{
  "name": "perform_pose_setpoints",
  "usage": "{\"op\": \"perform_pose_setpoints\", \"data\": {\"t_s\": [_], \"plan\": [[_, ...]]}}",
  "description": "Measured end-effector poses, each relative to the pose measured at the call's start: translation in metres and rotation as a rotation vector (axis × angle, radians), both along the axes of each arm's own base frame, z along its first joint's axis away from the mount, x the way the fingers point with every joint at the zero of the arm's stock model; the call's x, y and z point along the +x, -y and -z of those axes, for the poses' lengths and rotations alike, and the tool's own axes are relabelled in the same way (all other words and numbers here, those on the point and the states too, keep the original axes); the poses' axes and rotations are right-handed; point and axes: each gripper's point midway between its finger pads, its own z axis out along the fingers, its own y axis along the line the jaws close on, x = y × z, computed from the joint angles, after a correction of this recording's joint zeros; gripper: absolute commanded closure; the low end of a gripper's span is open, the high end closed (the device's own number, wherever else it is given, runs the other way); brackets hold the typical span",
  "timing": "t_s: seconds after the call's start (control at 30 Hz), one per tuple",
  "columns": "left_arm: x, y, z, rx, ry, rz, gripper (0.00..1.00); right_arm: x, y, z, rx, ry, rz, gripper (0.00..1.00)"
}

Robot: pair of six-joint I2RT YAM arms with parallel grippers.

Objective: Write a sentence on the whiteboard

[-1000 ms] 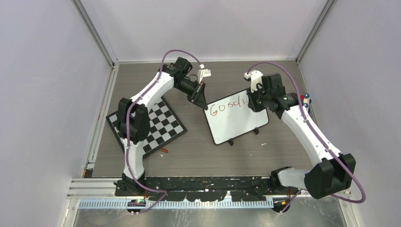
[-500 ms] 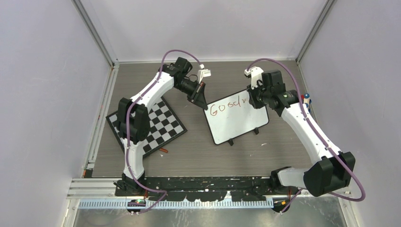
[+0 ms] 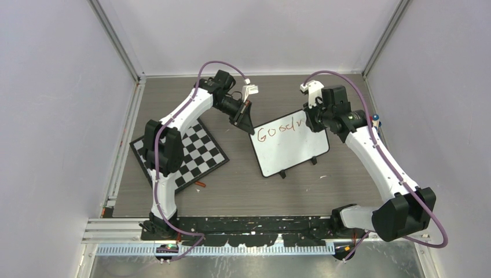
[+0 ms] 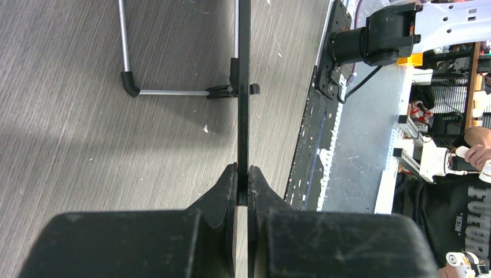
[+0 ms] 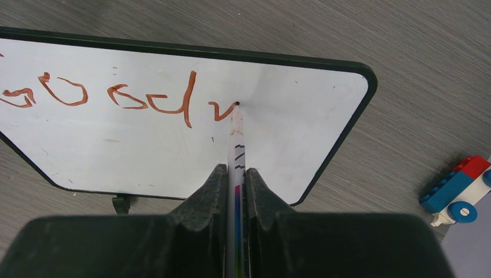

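A "v" (image 5: 222, 110) after "Good" (image 5: 110, 97); right fingers (image 5: 209, 197) tight on the marker (image 5: 236, 152), left fingers (image 4: 223, 194) tight on the whiteboard (image 3: 289, 152) edge.

A checkerboard (image 3: 200, 152) was laid askew on the grey surface (image 3: 249, 194), with a small orange item (image 3: 200, 185) near its front edge. A red-and-blue toy (image 5: 457, 186) was seen at the right.

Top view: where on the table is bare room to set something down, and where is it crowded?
Free: table between checkerboard and whiteboard, plus the near strip. Crowded: whiteboard's far edge, where left gripper clamps it and right gripper holds the marker.
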Motion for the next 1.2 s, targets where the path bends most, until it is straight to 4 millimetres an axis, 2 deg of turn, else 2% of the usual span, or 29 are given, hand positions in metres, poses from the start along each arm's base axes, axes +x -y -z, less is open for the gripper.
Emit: {"op": "perform_pose_setpoints", "data": {"t_s": [0.9,1.2], "plan": [[0.000,0.000,0.000,0.001,0.000,-0.001,1.00,0.005,0.004,0.001,-0.017,0.011,0.018,1.00],[0.001,0.000,0.001,0.006,0.003,-0.003,1.00,-0.006,0.007,0.015,-0.027,-0.016,0.020,1.00]]}}
